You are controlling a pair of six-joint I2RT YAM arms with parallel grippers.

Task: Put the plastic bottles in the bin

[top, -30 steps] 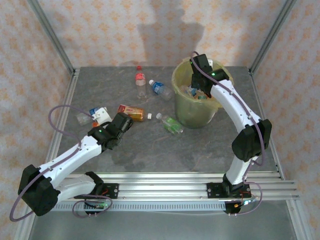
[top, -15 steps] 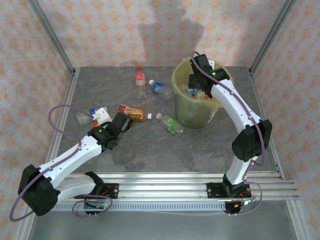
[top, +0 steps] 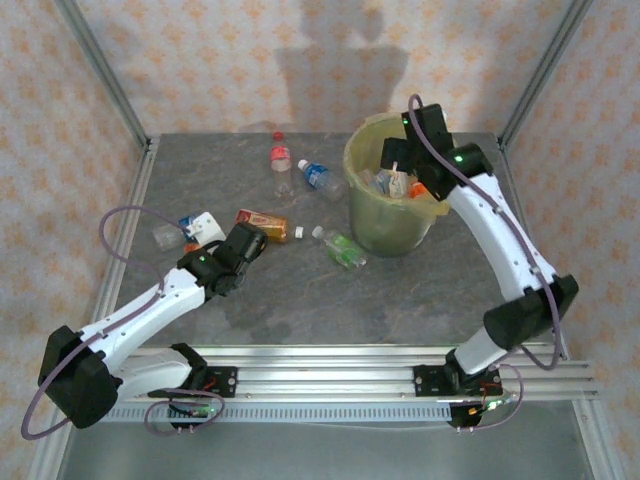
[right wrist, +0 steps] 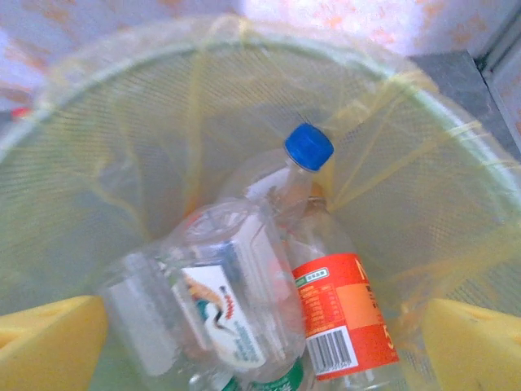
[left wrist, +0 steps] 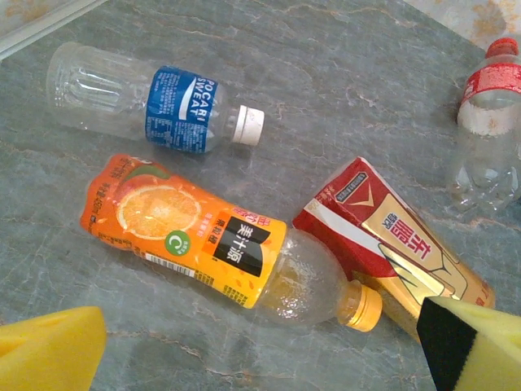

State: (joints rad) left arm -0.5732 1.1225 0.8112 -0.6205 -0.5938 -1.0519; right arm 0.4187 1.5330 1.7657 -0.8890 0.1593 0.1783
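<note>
Hovering my right pincer [right wrist: 260,342], spread, over round yellow-green plastic bin [top: 385,235], upper right; my left pincer [left wrist: 260,349] spread above orange-labelled clear plastic bottle [left wrist: 203,240].

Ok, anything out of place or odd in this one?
A red-and-gold carton lies beside the cap end of the orange bottle. It looks like a boxy drink pack, not a plastic bottle. Nothing looks spilled.
</note>
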